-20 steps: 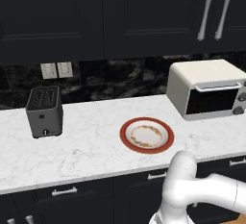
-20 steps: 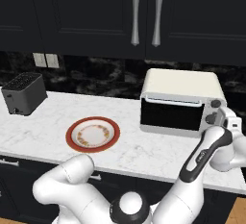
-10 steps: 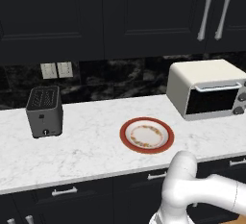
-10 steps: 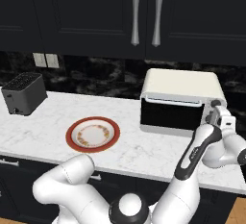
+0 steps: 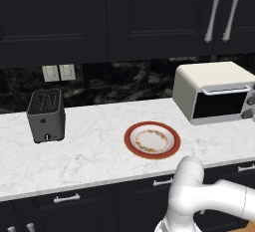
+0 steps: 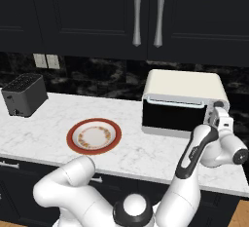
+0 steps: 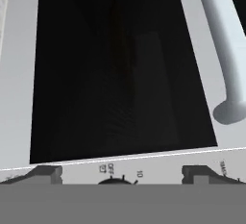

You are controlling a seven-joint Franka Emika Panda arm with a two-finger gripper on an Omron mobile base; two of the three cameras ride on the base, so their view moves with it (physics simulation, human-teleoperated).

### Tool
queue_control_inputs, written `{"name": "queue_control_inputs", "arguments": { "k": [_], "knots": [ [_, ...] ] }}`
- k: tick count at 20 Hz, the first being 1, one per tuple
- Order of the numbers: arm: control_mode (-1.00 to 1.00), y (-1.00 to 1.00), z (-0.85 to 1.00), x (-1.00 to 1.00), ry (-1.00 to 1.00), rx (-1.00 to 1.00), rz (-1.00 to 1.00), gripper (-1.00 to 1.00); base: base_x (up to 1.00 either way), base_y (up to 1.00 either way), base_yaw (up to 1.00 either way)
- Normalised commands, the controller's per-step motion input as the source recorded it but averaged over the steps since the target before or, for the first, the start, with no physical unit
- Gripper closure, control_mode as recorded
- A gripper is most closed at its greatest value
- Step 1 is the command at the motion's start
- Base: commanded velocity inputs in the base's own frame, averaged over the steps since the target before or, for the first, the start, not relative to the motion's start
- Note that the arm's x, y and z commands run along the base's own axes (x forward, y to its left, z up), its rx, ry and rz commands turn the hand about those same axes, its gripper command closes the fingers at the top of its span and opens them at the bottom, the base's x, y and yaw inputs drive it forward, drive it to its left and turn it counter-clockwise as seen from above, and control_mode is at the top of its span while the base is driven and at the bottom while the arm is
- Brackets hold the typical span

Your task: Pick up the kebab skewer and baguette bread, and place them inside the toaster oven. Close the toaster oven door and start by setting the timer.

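Right now the pincer [image 6: 218, 115] sits against the right front of the toaster oven [image 6: 182, 99] on the table [image 6: 141, 154]; its opening cannot be told. Door [image 6: 173, 116] closed.

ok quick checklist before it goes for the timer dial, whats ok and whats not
1. Toaster oven door closed: ok, it sits flush, handle at the top.
2. Gripper at the control side of the toaster oven: ok, right in front of it.
3. Fingertips astride the timer dial: ok, dial sits between them.
4. Gripping the dial: cannot tell, contact is cut off.
5. Food off the plate: ok, nothing lies on it.
6. Skewer and baguette inside: cannot tell, the glass is dark.
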Motion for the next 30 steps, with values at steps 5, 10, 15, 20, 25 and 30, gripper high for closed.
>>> {"name": "queue_control_inputs", "arguments": {
  "k": [5, 10, 15, 20, 25, 30],
  "knots": [
    [-1.0, -0.03, -0.03, 0.17, 0.0, 0.0, 0.0, -1.0, 0.0, 0.0, 0.0],
    [-1.0, -0.34, -0.01, 0.1, 0.0, -0.01, -0.02, -1.0, 0.0, 0.0, 0.0],
    [-1.0, -0.29, -0.18, 0.0, 0.0, -0.04, -0.04, -1.0, 0.0, 0.0, 0.0],
    [-1.0, -0.02, -0.24, 0.04, 0.0, -0.04, -0.04, -1.0, 0.0, 0.0, 0.0],
    [-1.0, 0.0, -0.05, 0.13, -0.04, -0.02, -0.03, -1.0, 0.0, 0.0, 0.0],
    [-1.0, 0.0, 0.0, 0.06, -0.06, 0.0, -0.04, -1.0, 0.0, 0.0, 0.0]
  ]
}}
